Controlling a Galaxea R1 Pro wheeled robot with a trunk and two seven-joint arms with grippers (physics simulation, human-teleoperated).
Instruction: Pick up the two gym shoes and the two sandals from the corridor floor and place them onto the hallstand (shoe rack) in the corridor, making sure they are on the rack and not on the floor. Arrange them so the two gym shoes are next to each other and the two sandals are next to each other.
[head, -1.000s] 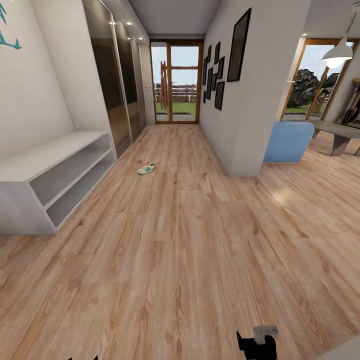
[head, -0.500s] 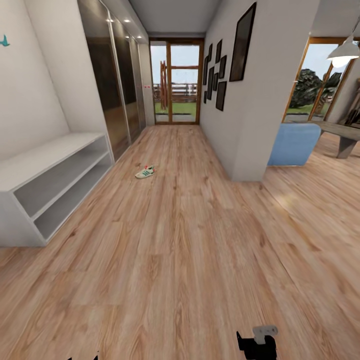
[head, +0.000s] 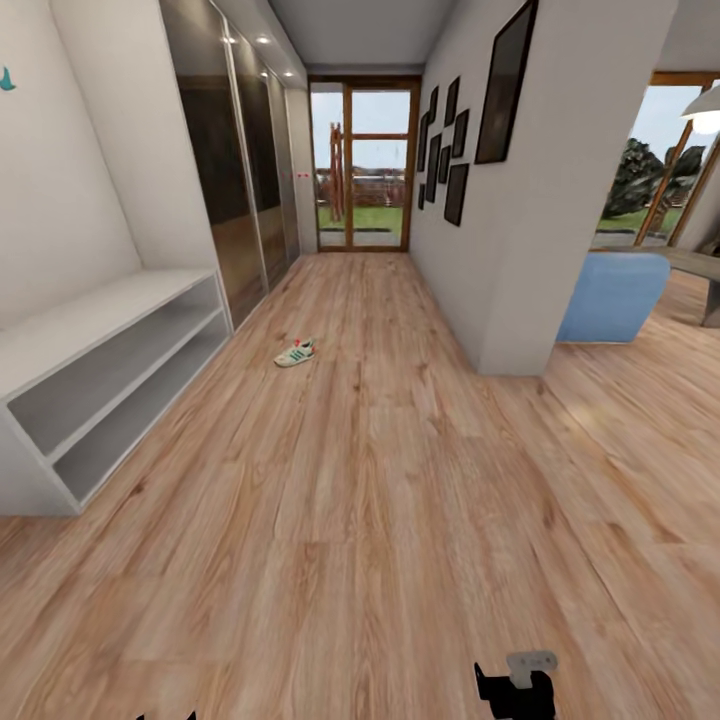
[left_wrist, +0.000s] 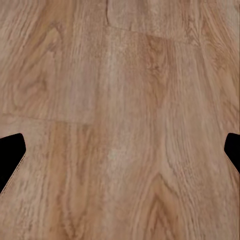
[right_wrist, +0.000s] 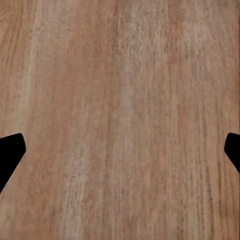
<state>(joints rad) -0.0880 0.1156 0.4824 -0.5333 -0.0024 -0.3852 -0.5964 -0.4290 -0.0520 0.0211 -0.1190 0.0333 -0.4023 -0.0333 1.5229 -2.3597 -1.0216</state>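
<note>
Both arms hang low, pointing down at the corridor floor (head: 380, 520). Left hand (left_wrist: 120, 155): finger tips at opp. edges of the left wrist view, spread wide, released, bare planks between. Right hand (right_wrist: 120, 155): same pose in the right wrist view, tips wide apart, released, nothing gripped; in the head view part of the right arm (head: 518, 685) shows at the bottom edge, dark w/ a grey fitting. One gym shoe (head: 295, 352) lies on the floor mid-corridor, well ahead of the robot, near the white bench (head: 95, 375) w/ two open shelves along the left wall, not touching it. Glass door (head: 362, 165) at the far end; dark frames (head: 450, 130) on the right wall; blue chair (head: 612, 297) past the wall corner. Vs. 1.0 s ago: whole head view has shifted, so camera moved; bench sits further left and lower in frame, chair further right, shoe approx. same spot. Right arm's place in frame unchanged.
</note>
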